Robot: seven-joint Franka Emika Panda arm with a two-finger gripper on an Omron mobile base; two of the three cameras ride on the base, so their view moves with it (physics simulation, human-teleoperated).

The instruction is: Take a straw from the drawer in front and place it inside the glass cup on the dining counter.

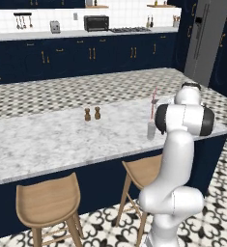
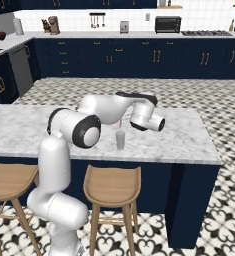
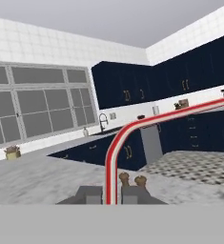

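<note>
one straw pinched upright in gripper, over glass cup.

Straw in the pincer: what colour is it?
The straw is red with a white stripe along it, clearest in the hand view.

2 brown shakers, wooden stools

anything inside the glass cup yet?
The straw stands over the glass cup on the dining counter, its lower end not yet inside. The tool is shut on the straw. The cup's bottom is too small to make out.
</note>
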